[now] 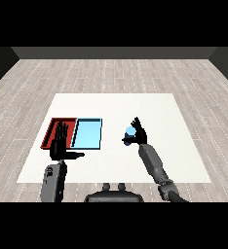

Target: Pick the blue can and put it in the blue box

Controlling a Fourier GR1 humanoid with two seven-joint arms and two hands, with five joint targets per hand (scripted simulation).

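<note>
White table [135, 104] sits on grey plank floor [111, 73]. Red tray [51, 132] and light blue tray [88, 133] lie side by side, touching, at table's left half.

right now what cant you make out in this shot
- Blue can, head view: part of it is behind the open right hand.
- Red tray, head view: its near part is behind the left hand.
- Left elbow: hidden by the bottom band.

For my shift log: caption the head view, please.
Right hand open at the blue can, right of the light blue tray; left hand open over the red tray.
</note>
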